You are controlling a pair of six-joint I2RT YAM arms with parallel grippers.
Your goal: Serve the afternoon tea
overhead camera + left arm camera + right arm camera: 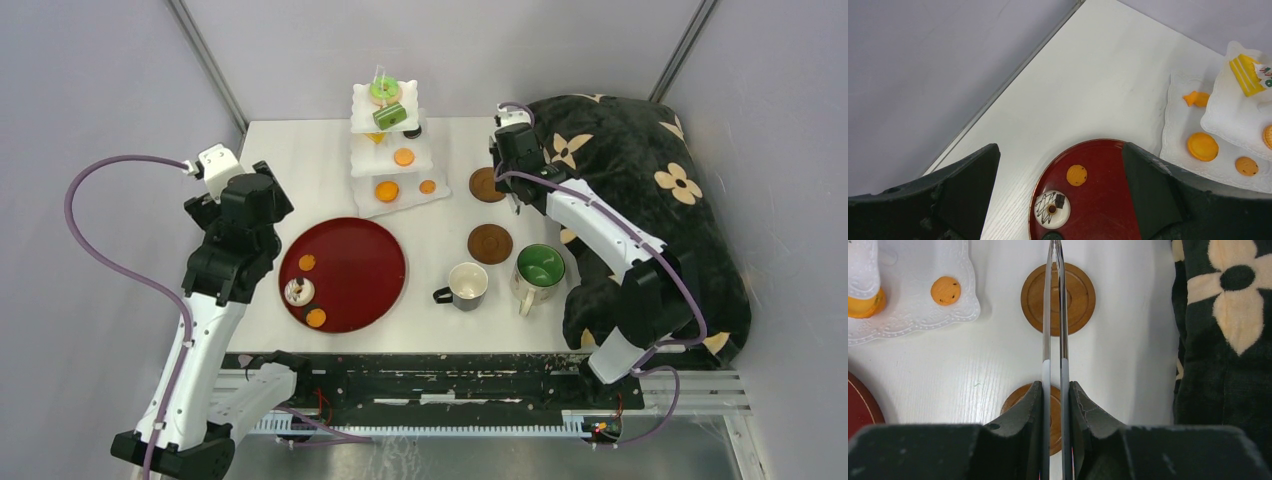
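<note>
The white three-tier stand [362,165] holds a green donut [384,91], a green striped cake [390,115] and orange discs [387,191]. An orange star cookie [1196,98] lies on a tier. Two brown coasters [487,185] [490,244] lie right of the stand, with two mugs [467,285] [540,270] in front. My left gripper [272,200] [1059,147] is open and empty above the left rim of the dark red tray [355,270]. My right gripper [510,175] [1055,390] is shut on metal tongs [1054,315], whose tips hang over the far coaster [1078,297].
The tray [1098,200] carries two orange discs [307,263] [316,318] and a white chocolate-drizzled donut [1052,208]. A black flowered blanket [640,170] is heaped along the table's right side. Grey walls close in on the left and at the back.
</note>
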